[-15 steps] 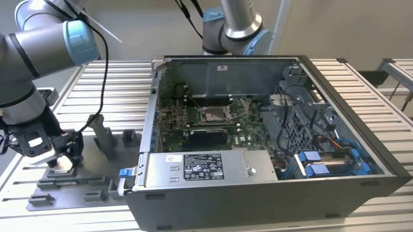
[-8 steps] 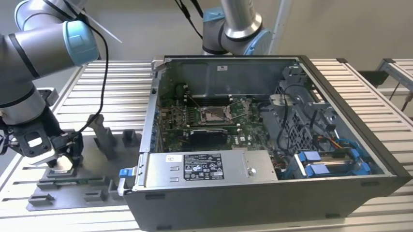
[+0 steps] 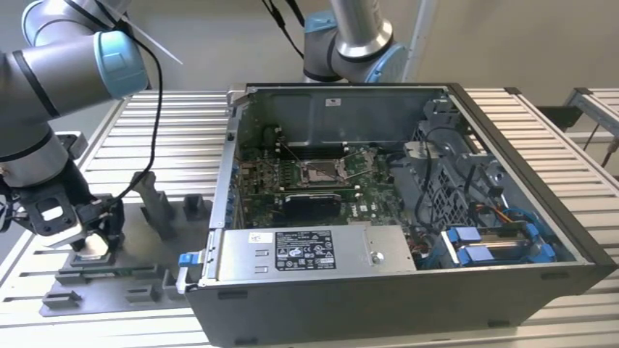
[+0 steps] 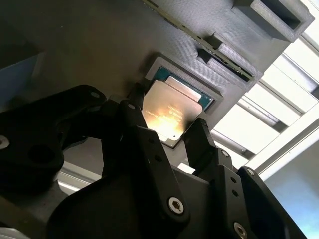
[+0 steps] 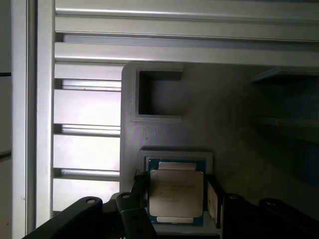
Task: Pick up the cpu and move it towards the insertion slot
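While both wrist views show the pincer [image 5: 178, 188] straddling the cpu [image 4: 172, 107], grip uncertain, the exterior view adds the insertion slot [image 3: 320, 172].

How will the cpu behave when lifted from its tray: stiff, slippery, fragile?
Probably stiff and light: the cpu is a thin flat plate. Its shiny top looks slippery. Recessed in the grey tray, it may catch if tilted.

— Where do we see the hand [image 3: 90, 243]?
— Low over the grey tray [image 3: 109, 275] at the exterior view's left, on our bench [image 3: 179, 123].
— And the insertion slot [image 3: 320, 172]?
— Well apart, inside the open computer case [image 3: 387, 299].
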### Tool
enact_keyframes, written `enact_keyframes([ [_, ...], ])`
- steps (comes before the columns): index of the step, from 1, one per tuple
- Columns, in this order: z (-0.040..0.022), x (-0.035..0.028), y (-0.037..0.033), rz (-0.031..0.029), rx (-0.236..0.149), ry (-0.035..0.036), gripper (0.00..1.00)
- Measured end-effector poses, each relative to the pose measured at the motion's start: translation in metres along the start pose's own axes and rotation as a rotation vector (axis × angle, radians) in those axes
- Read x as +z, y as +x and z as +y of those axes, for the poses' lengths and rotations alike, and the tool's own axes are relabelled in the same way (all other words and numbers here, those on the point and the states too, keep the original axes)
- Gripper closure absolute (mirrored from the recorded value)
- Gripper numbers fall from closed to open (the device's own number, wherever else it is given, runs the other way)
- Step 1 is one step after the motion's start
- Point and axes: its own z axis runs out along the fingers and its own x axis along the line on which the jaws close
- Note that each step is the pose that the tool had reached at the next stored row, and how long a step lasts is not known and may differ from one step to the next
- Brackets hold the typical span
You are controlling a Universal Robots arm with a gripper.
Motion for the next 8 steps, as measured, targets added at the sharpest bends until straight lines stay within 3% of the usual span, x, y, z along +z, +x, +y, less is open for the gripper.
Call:
enact_keyframes([
  [1, 0.0000, 0.0000, 0.0001, 0.0001, 0.000, 0.0001, 1.00],
  [8, 0.0000, 0.0001, 0.0002, 0.0001, 0.000, 0.0001, 1.00],
])
